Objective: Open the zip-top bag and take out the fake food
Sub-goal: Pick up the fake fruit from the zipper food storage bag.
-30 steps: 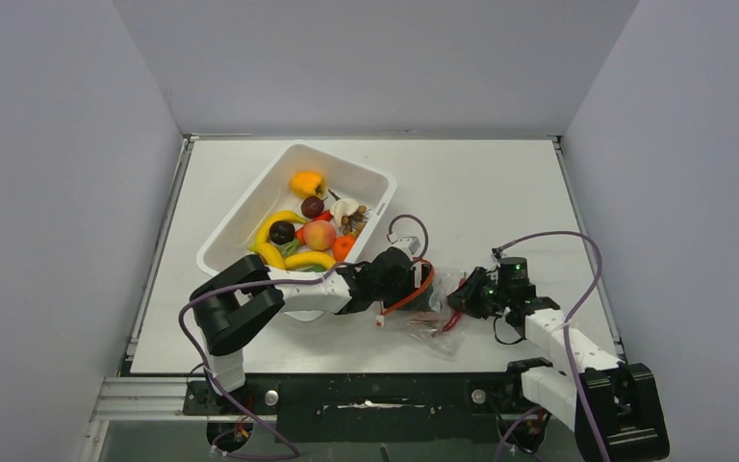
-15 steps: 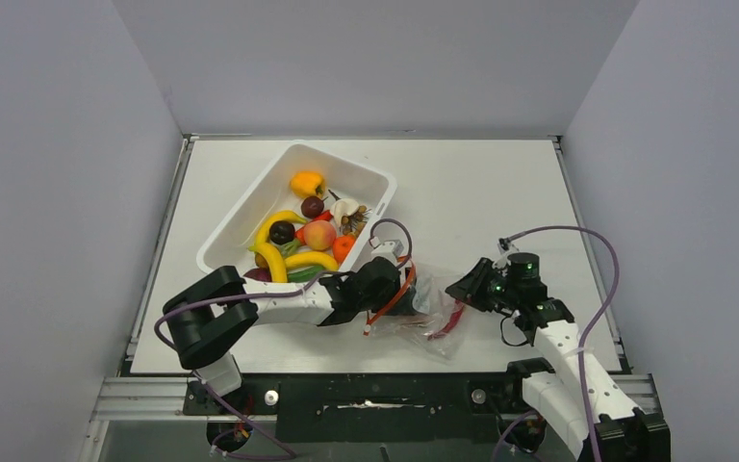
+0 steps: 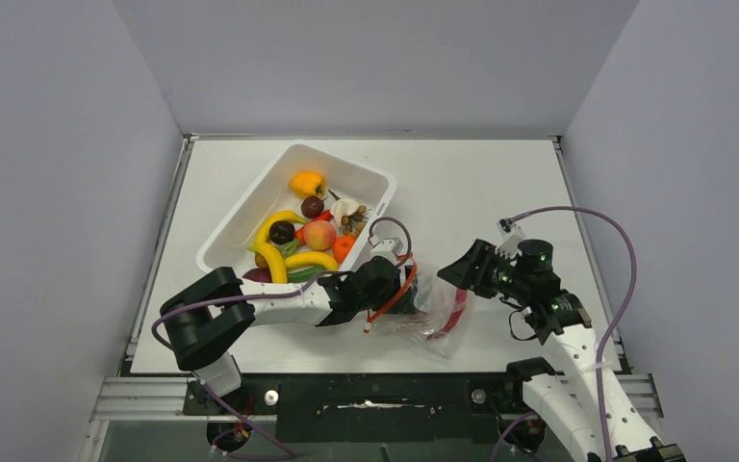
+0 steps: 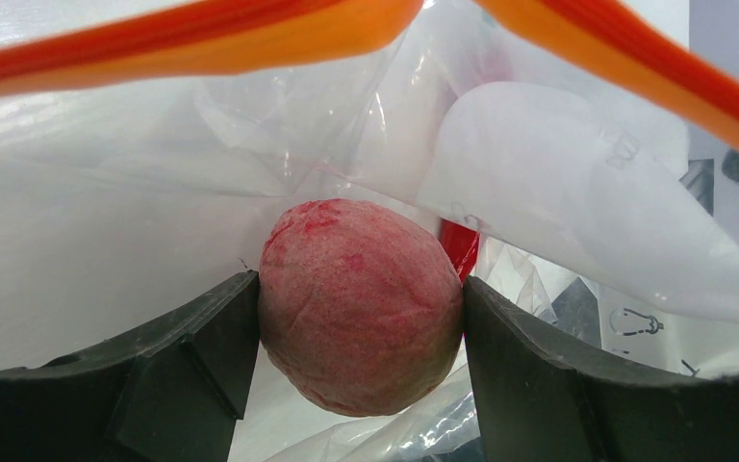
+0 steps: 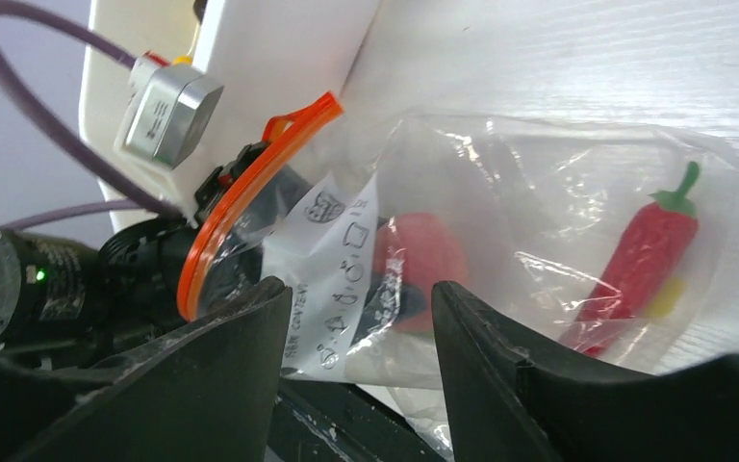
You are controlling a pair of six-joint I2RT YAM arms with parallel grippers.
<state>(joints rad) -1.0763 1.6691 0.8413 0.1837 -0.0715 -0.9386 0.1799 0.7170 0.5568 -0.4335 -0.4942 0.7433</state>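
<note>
The clear zip-top bag [image 3: 435,310] lies crumpled on the table near the front edge, its orange zip strip [image 4: 202,43] spread apart. My left gripper [image 3: 404,289] reaches in through the mouth and is shut on a reddish peach [image 4: 361,303], a piece of the fake food, with both fingers [image 4: 216,332] pressed against its sides. A red chili [image 5: 645,255] lies deeper in the bag [image 5: 539,192]. To the right of the bag, off the plastic, my right gripper [image 3: 454,272] hangs open with nothing between its jaws.
A white tub [image 3: 279,166] stands behind the left arm, holding several toy fruits and vegetables such as bananas [image 3: 271,241] and a plum [image 3: 312,206]. The left arm's purple cable [image 3: 396,298] loops beside the bag. The table's front edge runs just below the bag.
My right gripper has let go of the bag, opened, and drawn back up. The left arm shifted slightly nearer and its fingers closed on the peach.
</note>
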